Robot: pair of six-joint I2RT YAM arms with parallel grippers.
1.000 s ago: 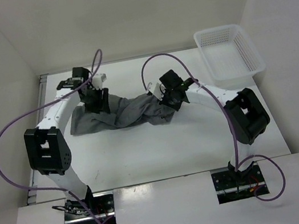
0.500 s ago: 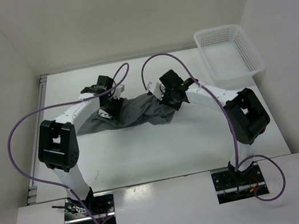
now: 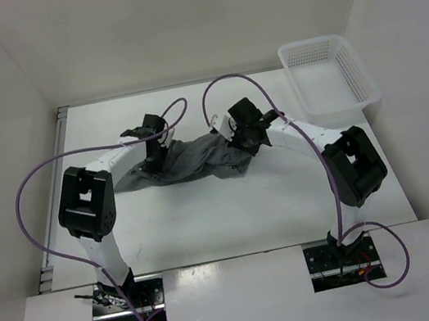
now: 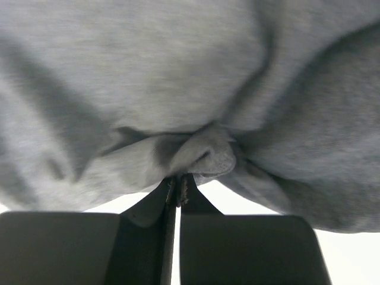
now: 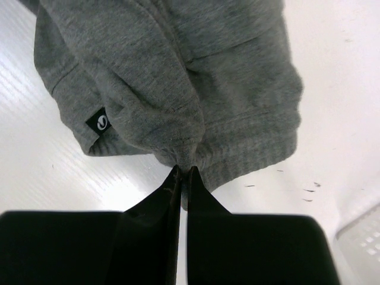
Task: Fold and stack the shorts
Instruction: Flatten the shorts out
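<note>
The grey shorts lie crumpled across the middle of the white table, stretched between both arms. My left gripper sits on their left part, shut on a pinched fold of the shorts; its gripper shows the jaws pressed together on cloth. At the right end, my right gripper is shut on the ribbed hem of the shorts, and in the right wrist view that gripper pinches the fabric. A small black label shows near that hem.
A white mesh basket stands at the back right corner of the table. White walls close in the back and both sides. Purple cables loop over the arms.
My left arm came down onto the shorts' left-middle part and its jaws shut on a fold. The cloth's left end drew in. The right arm held still.
</note>
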